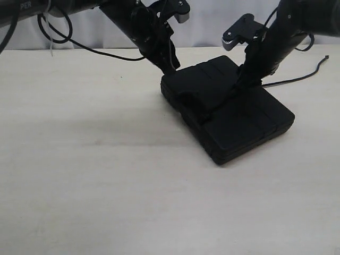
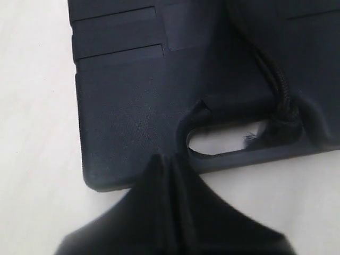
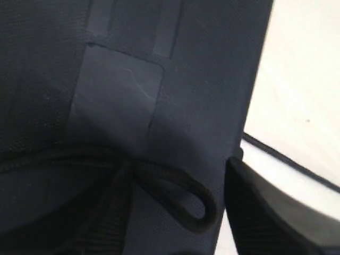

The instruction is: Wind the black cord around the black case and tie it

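Black cord (image 2: 281,95) crosses your black case (image 1: 228,114) near the tabletop's (image 1: 106,186) far edge; left gripper (image 2: 169,164) is closed tight, right gripper (image 1: 238,87) half open.

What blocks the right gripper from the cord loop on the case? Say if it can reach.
Probably yes: the right gripper hangs open over the case, and the cord loop lies bare beside its finger.

blk case (image 1: 228,114): lying flat, handle slot just off L gripper (image 2: 168,162) tip | blk cord (image 2: 277,87): braided, runs over case, frayed knot at slot, loop beside R gripper (image 1: 244,85)
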{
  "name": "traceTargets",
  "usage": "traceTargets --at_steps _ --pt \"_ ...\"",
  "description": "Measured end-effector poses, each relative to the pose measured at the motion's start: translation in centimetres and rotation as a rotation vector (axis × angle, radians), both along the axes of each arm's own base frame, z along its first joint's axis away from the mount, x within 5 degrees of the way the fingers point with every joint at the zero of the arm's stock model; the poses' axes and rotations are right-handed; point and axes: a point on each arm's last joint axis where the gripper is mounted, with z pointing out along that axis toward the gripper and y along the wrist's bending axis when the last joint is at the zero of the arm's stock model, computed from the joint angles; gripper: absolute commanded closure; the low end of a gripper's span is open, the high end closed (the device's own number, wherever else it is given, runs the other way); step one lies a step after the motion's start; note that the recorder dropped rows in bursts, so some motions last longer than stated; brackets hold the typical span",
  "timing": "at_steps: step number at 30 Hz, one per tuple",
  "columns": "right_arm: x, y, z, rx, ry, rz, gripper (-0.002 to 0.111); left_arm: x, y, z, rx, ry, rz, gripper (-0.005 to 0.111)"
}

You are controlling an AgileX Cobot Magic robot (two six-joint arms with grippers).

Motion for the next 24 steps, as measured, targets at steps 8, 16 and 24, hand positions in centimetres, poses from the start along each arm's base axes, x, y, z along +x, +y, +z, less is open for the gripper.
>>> traceTargets --at_steps 8,16,24 --pt "0.1 0.1 -0.5 -0.049 0.003 0.017 0.079 -0.1 -0.3 -0.1 -0.031 0.027 0.002 0.107" --pt "-0.1 0.0 -2.6 -0.074 0.06 0.021 0.089 -0.6 -0.2 -0.2 -0.019 0.065 -0.033 0.107" --pt "-0.1 0.0 -2.6 -0.072 0.067 0.009 0.104 -0.8 -0.5 -0.1 -0.05 0.086 -0.043 0.107"
